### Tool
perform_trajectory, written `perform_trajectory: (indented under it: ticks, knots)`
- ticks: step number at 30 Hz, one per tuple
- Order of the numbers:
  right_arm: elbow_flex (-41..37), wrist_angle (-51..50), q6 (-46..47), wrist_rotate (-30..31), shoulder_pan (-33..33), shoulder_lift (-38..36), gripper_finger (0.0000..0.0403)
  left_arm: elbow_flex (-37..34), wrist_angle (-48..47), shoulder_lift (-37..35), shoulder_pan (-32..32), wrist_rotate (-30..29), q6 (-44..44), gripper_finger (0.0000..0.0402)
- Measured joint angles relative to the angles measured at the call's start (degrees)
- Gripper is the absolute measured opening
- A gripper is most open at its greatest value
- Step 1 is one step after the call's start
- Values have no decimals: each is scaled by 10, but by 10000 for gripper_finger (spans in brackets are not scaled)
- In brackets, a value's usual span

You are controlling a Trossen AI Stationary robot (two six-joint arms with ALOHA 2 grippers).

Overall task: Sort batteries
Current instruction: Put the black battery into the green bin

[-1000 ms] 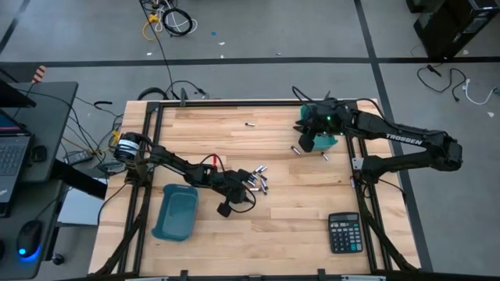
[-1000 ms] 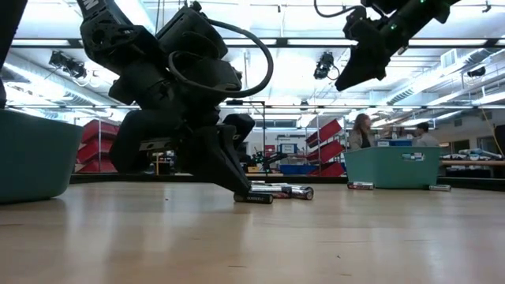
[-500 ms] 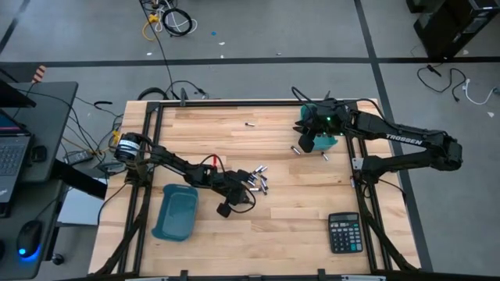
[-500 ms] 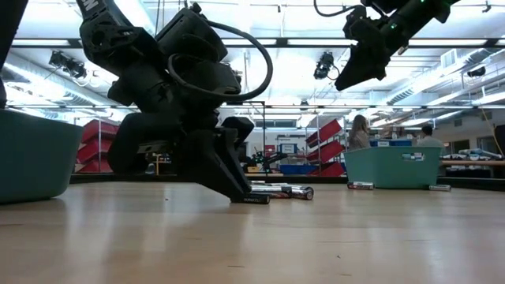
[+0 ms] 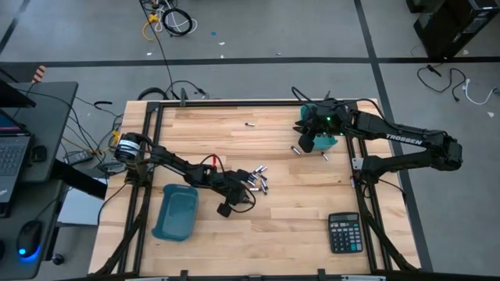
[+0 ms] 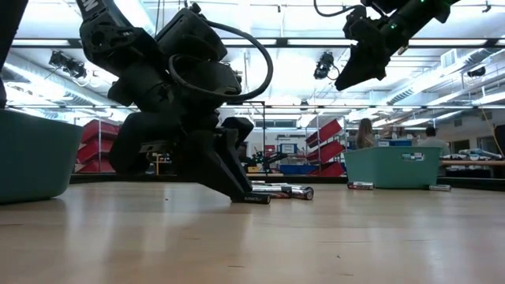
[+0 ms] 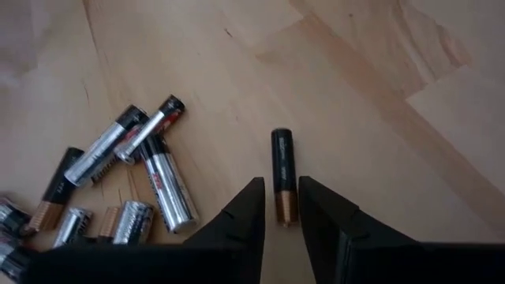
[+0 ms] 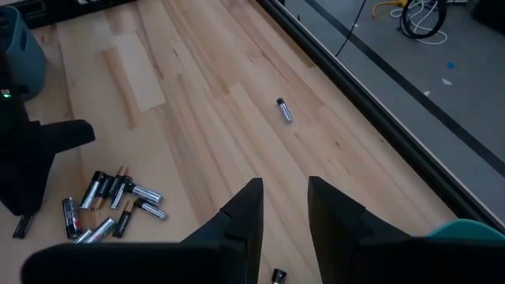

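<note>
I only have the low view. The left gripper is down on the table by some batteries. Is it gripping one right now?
Observer: No. The left wrist view shows the left gripper open, with one black battery lying on the wood between its fingertips, not clamped.
Operator: Where is the rest of the pile?
Observer: To one side of it and apart from that battery, there is a cluster of silver and black batteries.
Operator: And the right gripper?
Observer: The right gripper is open with nothing between its fingers. The high view puts it raised by the teal bin at the table's far right.
</note>
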Motion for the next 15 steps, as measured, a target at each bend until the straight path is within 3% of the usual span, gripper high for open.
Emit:
perform_trajectory:
  ticks: [15]
  knots:
    - [0,4,0,0,0,0,87,-11,13,2,0,-6,-16,81]
